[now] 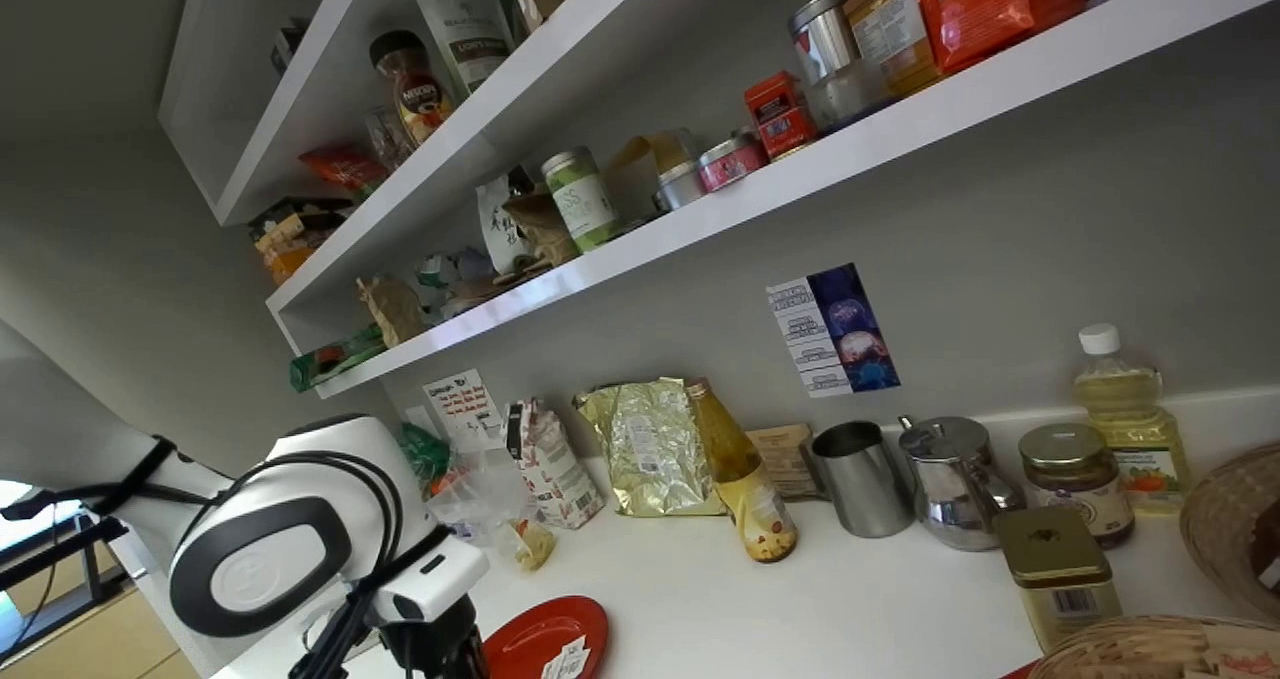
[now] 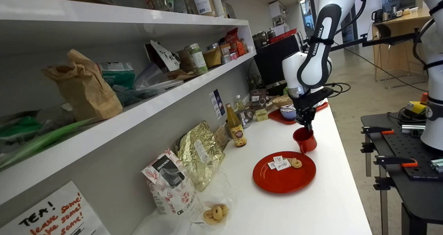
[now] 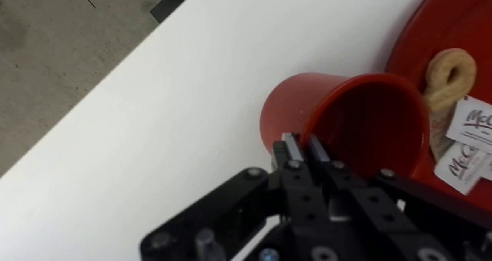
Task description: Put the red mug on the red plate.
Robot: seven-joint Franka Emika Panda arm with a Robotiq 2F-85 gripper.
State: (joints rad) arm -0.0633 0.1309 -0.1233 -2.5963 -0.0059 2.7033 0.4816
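Note:
The red mug (image 2: pixel 306 144) is beside the red plate (image 2: pixel 283 184), on its far side in an exterior view. In the wrist view the mug (image 3: pixel 290 103) looks tilted, with its rim overlapping the plate (image 3: pixel 461 26). My gripper (image 2: pixel 309 127) is shut on the mug's wall; in the wrist view one finger is inside the mug and one outside (image 3: pixel 305 142). I cannot tell whether the mug's base touches the table. The plate also shows in an exterior view (image 1: pixel 550 629), where the mug and fingertips are hidden or out of frame.
Ring biscuits (image 2: pixel 296 163) and white paper packets (image 2: pixel 282 164) lie on the plate. A glass bottle (image 2: pixel 236 126), a gold packet (image 2: pixel 199 155) and a flour bag (image 2: pixel 173 183) stand along the wall. A foil-covered bowl (image 2: pixel 288 112) is behind. Shelves (image 2: pixel 138 124) overhang the table.

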